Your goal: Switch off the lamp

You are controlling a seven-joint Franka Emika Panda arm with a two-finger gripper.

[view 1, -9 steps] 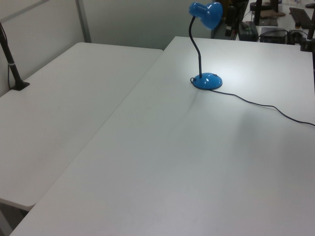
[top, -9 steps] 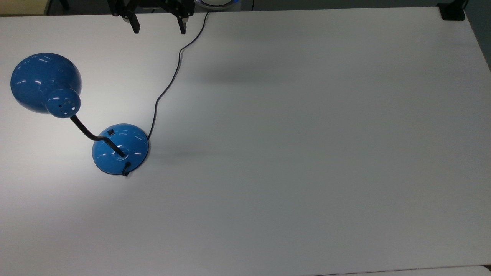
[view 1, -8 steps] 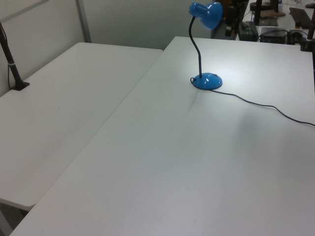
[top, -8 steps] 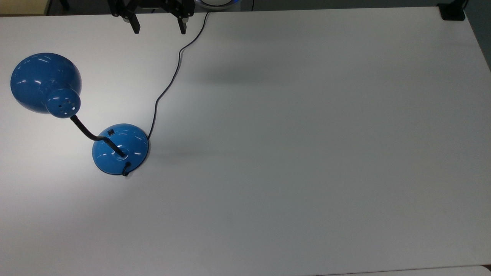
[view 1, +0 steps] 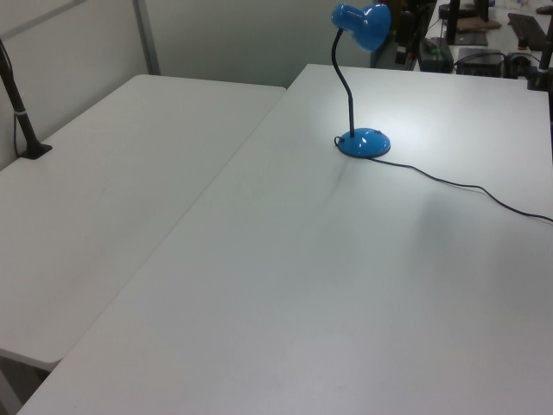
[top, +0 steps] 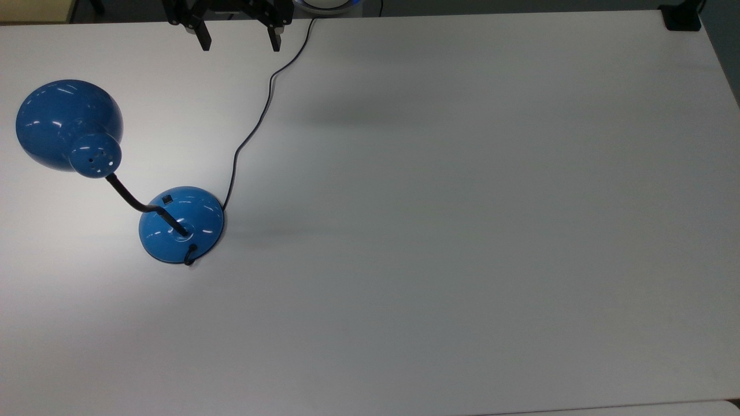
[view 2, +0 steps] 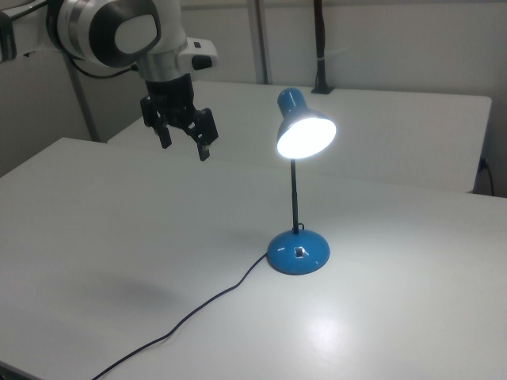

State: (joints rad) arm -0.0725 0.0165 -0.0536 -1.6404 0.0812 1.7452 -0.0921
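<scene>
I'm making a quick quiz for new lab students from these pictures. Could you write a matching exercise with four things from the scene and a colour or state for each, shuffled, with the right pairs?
Things:
1. lamp shade
2. lamp base
3. cord
4. gripper

States:
A. black, trailing across the table
B. open, held in the air above the table
C. lit, glowing white inside
D. blue dome resting on the table, small black switch on top

Pairs: 1-C, 2-D, 3-A, 4-B

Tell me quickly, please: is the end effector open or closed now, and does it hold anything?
End effector: open and holding nothing, up in the air away from the lamp.
</scene>
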